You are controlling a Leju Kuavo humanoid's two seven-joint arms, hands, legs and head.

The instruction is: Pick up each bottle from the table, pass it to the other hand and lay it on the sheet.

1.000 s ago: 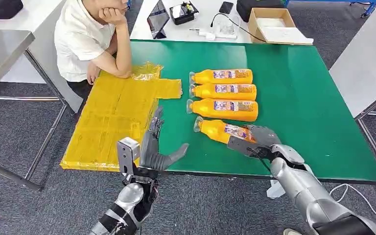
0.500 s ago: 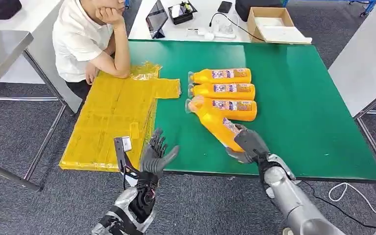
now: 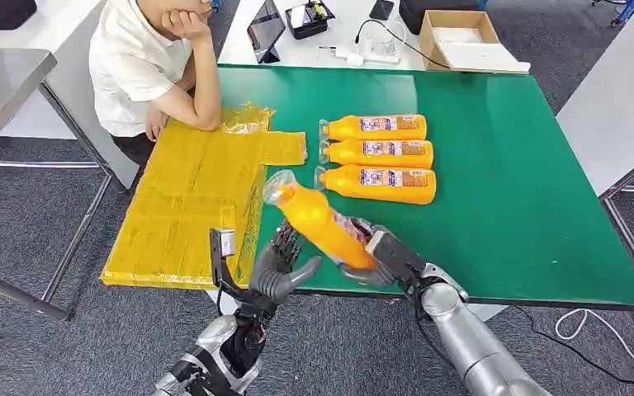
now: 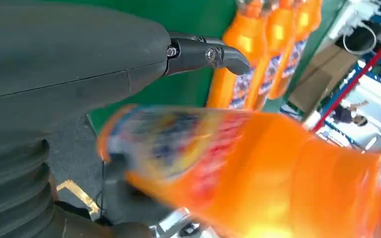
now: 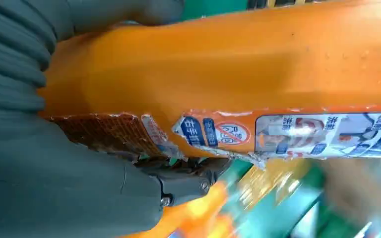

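Right hand: the right hand (image 3: 377, 252) grips the bottle (image 3: 318, 218) by its bottom end, up off the table (image 3: 512, 165) near the front edge.
Bottle: it tilts, with its cap end up and toward the sheet (image 3: 186, 198).
Left hand: the left hand (image 3: 279, 262) is at the front edge, just beside the bottle, fingers apart and holding nothing.
Other bottles: three bottles (image 3: 376, 154) lie side by side in the middle of the table.
Sheet: yellow, on the left edge.
Person: a person (image 3: 153, 62) leans an elbow on the sheet's far corner.

Orange bottle (image 5: 238, 74) in right hand (image 5: 54, 173)
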